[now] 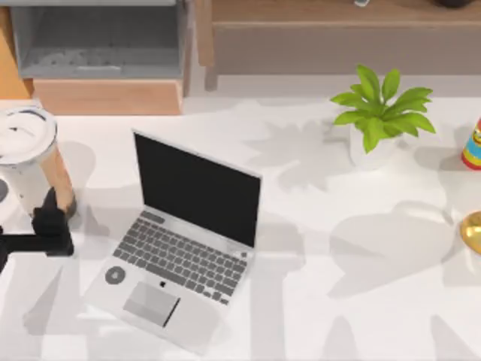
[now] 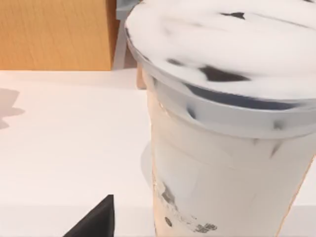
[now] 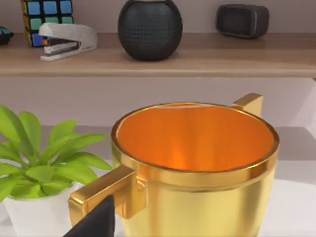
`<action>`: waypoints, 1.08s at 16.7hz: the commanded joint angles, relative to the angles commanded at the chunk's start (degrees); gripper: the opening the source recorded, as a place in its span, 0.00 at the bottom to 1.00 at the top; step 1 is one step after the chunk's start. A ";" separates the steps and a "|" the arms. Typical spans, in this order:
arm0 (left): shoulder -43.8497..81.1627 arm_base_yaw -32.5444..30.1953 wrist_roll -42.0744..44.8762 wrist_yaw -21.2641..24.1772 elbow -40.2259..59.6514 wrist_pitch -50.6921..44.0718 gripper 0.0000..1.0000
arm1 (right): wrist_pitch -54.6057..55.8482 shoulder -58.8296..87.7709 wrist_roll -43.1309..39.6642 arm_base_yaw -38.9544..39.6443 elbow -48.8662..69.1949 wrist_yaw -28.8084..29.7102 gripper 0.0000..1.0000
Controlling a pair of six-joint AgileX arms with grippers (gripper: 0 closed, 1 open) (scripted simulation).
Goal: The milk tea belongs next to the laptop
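Observation:
The milk tea (image 1: 34,154), a tall clear cup with a round white lid, stands at the table's far left edge. The silver laptop (image 1: 176,241) lies open to its right, black screen up, with a strip of bare table between them. My left gripper (image 1: 51,216) is at the near side of the cup's base, open. In the left wrist view the milk tea (image 2: 222,148) looms very close, and one dark finger (image 2: 98,222) shows apart from the cup wall. In the right wrist view one finger (image 3: 98,222) of my open right gripper shows before a gold cup (image 3: 195,168).
A potted plant (image 1: 379,113) stands at the back right, a colourful toy (image 1: 472,147) and the gold cup (image 1: 473,229) at the right edge. A wooden cabinet (image 1: 105,94) and a shelf (image 1: 338,37) run behind the table. Bare table lies right of the laptop.

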 joint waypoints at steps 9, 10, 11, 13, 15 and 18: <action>29.11 0.51 0.35 0.91 10.40 18.44 1.00 | 0.00 0.00 0.00 0.00 0.00 0.00 1.00; 30.81 0.55 0.37 0.99 11.01 19.56 1.00 | 0.00 0.00 0.00 0.00 0.00 0.00 1.00; 31.93 0.58 0.38 1.04 11.42 20.32 1.00 | 0.00 0.00 0.00 0.00 0.00 0.00 1.00; 32.45 0.59 0.39 1.06 11.60 20.69 1.00 | 0.00 0.00 0.00 0.00 0.00 0.00 1.00; 32.45 0.59 0.39 1.06 11.60 20.69 1.00 | 0.00 0.00 0.00 0.00 0.00 0.00 1.00; 32.45 0.59 0.39 1.06 11.60 20.69 0.85 | 0.00 0.00 0.00 0.00 0.00 0.00 1.00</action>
